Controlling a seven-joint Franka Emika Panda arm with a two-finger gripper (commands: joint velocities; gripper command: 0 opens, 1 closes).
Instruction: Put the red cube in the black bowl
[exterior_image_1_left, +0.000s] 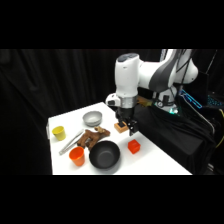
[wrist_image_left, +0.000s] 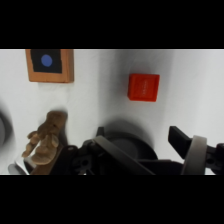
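Reaching in from the upper right, wrist pointing straight down. End effector (exterior_image_1_left: 129, 126) hovering above the worktop (exterior_image_1_left: 160, 162), fingers spread and holding nothing. Red cube (exterior_image_1_left: 133, 146) resting on the worktop just below and right of the end effector, beside the black bowl (exterior_image_1_left: 104, 155), not touching it.

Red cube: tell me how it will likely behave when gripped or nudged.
The red cube looks solid with flat faces, so it should probably stay stiff and sit steady rather than roll. It is small beside the black bowl, so likely light. On the smooth white table, a nudge may slide it.
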